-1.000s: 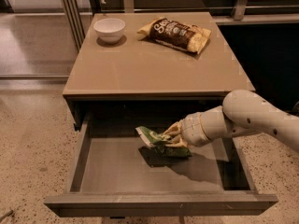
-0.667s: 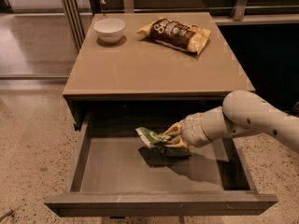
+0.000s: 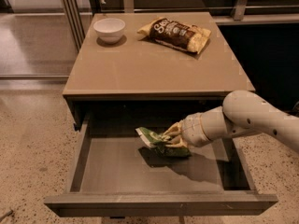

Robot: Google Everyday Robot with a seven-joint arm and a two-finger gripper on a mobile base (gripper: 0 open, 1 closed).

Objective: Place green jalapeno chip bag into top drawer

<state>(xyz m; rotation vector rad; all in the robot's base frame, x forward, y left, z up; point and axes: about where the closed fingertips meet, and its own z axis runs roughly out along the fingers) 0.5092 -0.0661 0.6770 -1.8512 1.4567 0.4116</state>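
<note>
The top drawer (image 3: 117, 169) is pulled open below the tabletop, its flat grey bottom showing. The green jalapeno chip bag (image 3: 156, 141) is inside the drawer, near its middle, just above or on the bottom; its shadow lies beneath it. My gripper (image 3: 174, 136) reaches in from the right on a white arm and is opening at the bag's right end. The fingers partly cover the bag.
A tan table (image 3: 154, 64) tops the drawer. On it stand a white bowl (image 3: 109, 29) at the back left and a dark brown and yellow chip bag (image 3: 176, 33) at the back right. The drawer front panel (image 3: 159, 203) is nearest. Speckled floor lies to the left.
</note>
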